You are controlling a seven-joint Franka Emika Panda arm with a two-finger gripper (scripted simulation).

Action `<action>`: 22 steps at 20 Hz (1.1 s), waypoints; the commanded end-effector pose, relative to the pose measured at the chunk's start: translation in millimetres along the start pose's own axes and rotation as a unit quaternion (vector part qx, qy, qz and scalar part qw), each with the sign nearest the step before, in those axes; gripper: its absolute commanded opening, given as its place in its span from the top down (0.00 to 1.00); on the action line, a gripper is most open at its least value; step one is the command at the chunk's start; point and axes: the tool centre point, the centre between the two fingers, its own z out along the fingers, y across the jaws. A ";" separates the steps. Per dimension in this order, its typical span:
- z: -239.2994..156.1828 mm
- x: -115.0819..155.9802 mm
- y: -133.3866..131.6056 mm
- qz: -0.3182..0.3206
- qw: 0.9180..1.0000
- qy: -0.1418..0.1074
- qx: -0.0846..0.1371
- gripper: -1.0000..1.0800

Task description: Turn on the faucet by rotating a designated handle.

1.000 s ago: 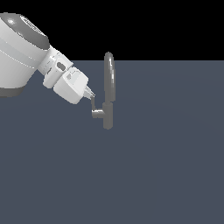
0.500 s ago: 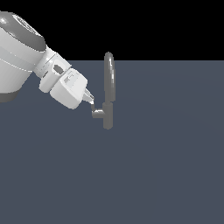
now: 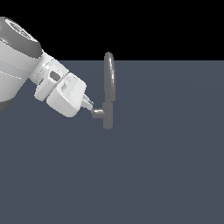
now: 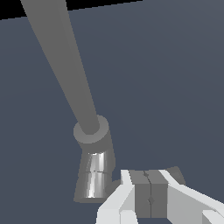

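The grey faucet (image 3: 108,92) stands on the floor with its tall arched spout upright; in the wrist view the spout (image 4: 65,65) runs down into the short cylindrical body (image 4: 94,175). A short side stub (image 3: 97,113) points toward the exterior view's left. My gripper (image 3: 89,105) is shut, its fingertips just at the stub's end. In the wrist view the gripper (image 4: 150,192) has its pads pressed together with nothing between them. A small grey piece of the handle (image 4: 176,174) shows just behind them. Whether the fingers touch the handle I cannot tell.
The white arm and hand (image 3: 65,94) come in from the exterior view's left. The flat blue-grey floor (image 3: 166,166) spreads all around the faucet.
The hand has shifted slightly down in the exterior view, with the fingertips staying near the stub's end. The faucet's spout and body have not visibly moved.
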 end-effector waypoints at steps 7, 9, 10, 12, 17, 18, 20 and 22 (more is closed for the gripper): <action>31.3 -20.9 27.7 -0.001 1.000 0.003 -0.012 1.00; 38.1 -25.8 33.5 0.000 1.000 0.003 -0.014 1.00; 38.1 -25.8 33.5 0.000 1.000 0.003 -0.014 1.00; 27.6 -29.0 24.6 -0.001 1.000 -0.003 -0.002 1.00; 50.1 -45.0 24.8 -0.001 1.000 0.000 -0.008 1.00; 54.6 -48.2 24.9 0.000 1.000 0.000 -0.009 1.00; 63.6 -54.5 25.0 0.000 1.000 0.001 -0.011 1.00; 72.5 -60.8 25.2 0.000 1.000 0.003 -0.014 1.00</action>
